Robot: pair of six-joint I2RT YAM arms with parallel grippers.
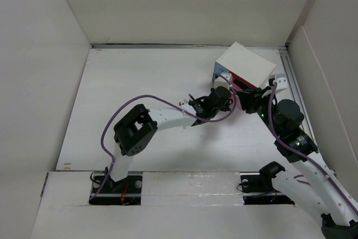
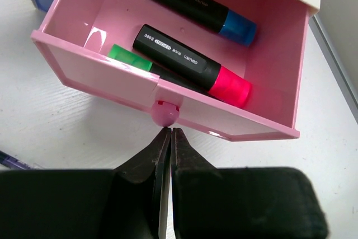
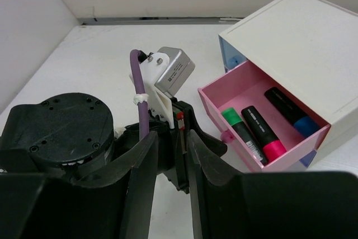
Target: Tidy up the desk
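Now, left gripper, jaws together, sits right at the knob, dead ahead on the open pink drawer, far-right corner of the desk.

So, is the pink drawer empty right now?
No, the pink drawer holds a blue-capped highlighter, a pink-capped highlighter and a green-capped highlighter.

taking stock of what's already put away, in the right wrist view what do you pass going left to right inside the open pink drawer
green marker → pink marker → blue marker
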